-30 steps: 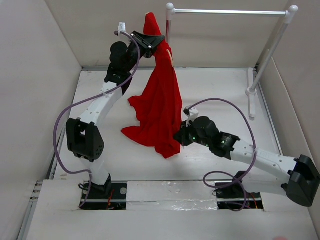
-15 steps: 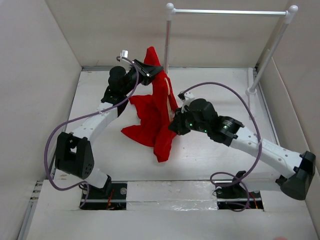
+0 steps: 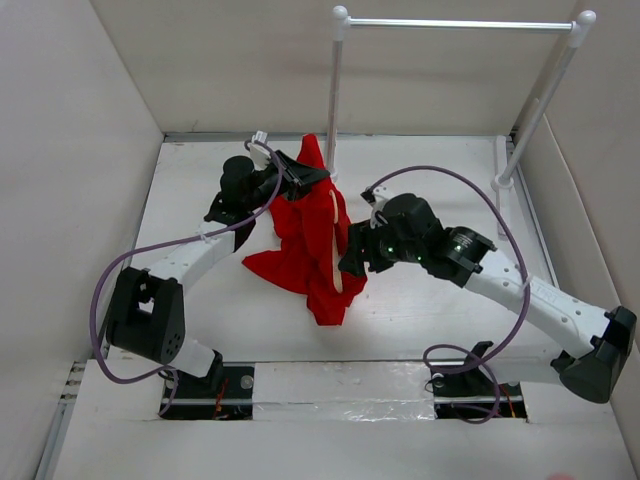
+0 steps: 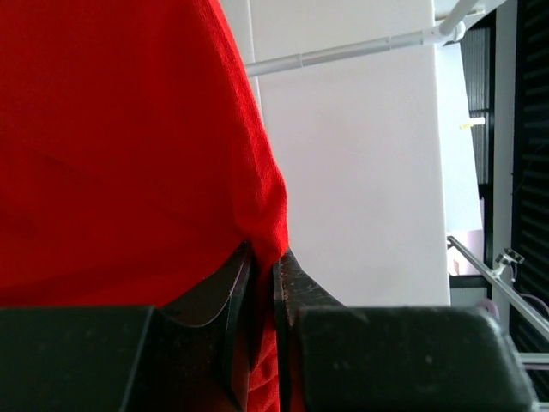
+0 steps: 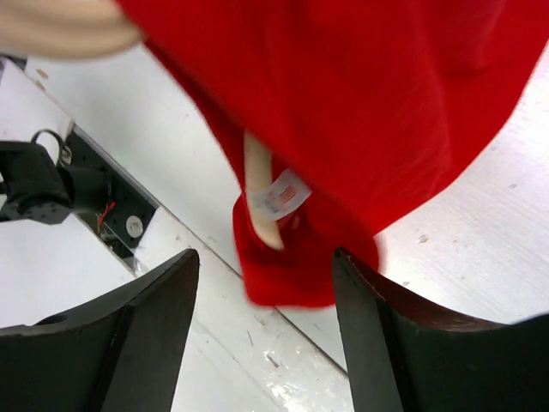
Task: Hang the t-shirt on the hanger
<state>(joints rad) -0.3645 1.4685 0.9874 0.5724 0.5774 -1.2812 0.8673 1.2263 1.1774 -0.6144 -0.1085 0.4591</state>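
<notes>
The red t-shirt hangs in a bunch from my left gripper and its lower part slumps on the table. In the left wrist view the left gripper is shut on a fold of the t-shirt. A pale strip of the hanger shows among the folds. My right gripper is at the shirt's right side, open. In the right wrist view the right gripper holds nothing, with the t-shirt in front of it. One hanger end pokes from the cloth beside a white label.
A white rail on two posts stands at the back right, its foot on the table by the right wall. Walls close in the left, back and right sides. Purple cables loop over both arms.
My left arm has come down, and the shirt has dropped from high in the air to slump on the table. My right gripper has opened and let go of the shirt's lower part.
</notes>
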